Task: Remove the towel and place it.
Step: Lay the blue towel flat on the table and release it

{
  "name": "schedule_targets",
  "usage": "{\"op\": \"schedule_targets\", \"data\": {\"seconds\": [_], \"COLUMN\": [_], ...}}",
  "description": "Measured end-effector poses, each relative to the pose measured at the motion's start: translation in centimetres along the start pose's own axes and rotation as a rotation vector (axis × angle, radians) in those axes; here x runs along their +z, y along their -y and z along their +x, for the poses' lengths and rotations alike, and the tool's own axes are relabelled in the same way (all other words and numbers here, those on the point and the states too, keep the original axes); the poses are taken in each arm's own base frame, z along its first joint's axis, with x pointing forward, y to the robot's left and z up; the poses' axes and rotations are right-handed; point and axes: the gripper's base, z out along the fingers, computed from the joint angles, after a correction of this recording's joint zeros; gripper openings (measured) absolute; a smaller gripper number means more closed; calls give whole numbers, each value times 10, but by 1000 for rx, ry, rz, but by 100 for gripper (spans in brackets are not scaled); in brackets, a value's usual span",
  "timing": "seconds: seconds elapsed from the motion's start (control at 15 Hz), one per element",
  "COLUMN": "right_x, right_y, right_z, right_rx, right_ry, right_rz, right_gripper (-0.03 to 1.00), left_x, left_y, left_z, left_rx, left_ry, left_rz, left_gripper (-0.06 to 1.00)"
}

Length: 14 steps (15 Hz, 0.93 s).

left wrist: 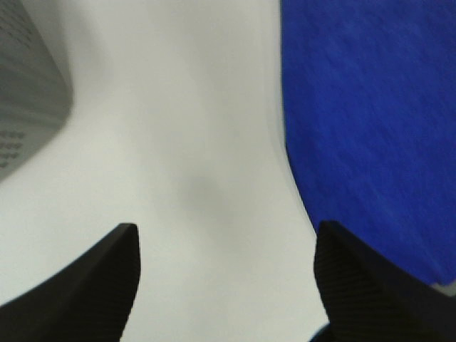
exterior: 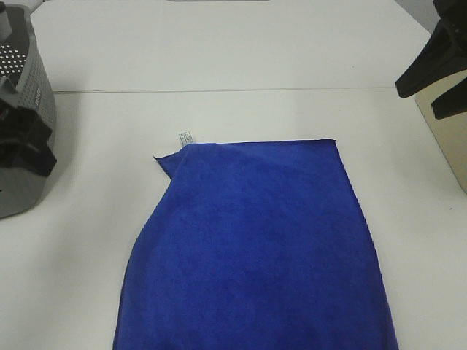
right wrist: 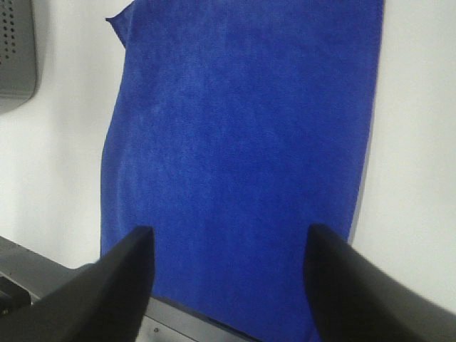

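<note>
The deep blue towel [exterior: 255,240] lies flat on the white table [exterior: 219,51], its near end running out of the exterior view at the bottom. Its small white tag [exterior: 185,137] sits at the far left corner, which is slightly folded. My left gripper [exterior: 25,138] is open and empty at the far left, beside the grey basket [exterior: 33,80], apart from the towel. In the left wrist view the gripper [left wrist: 224,235] hangs over bare table, with the towel [left wrist: 363,121] to one side. My right gripper [exterior: 430,73] is open and empty, raised at the far right; its wrist view [right wrist: 228,239] looks down on the towel [right wrist: 242,142].
The perforated grey basket also shows in the left wrist view [left wrist: 28,92] and the right wrist view [right wrist: 14,50]. A beige box edge [exterior: 446,138] stands at the right border. A seam [exterior: 219,90] crosses the table behind the towel.
</note>
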Motion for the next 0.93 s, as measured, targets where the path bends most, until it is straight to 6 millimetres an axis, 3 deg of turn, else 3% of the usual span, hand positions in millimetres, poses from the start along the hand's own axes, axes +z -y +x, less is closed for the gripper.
{"op": "schedule_targets", "data": {"seconds": [0.13,0.33,0.6,0.93], "right_x": [7,5,18,49], "right_y": [4,7,21,49], "right_z": [-5,-13,-56,-100], "right_rx": [-4,-28,-35,0], "right_ry": [-14,35,50,2], "right_rz": [-6,35,61,118], "right_gripper": [60,60,61,61], "left_x": [11,37,86,145], "left_y": [-20,-32,-33,-33], "left_z": [-27,-56,-95,-122], "left_rx": [-56,-108,-151,-208], "left_ry": [2,-14,-47,-105], "left_rz": [25,101,184,243], "left_gripper": [64,64,64,64]}}
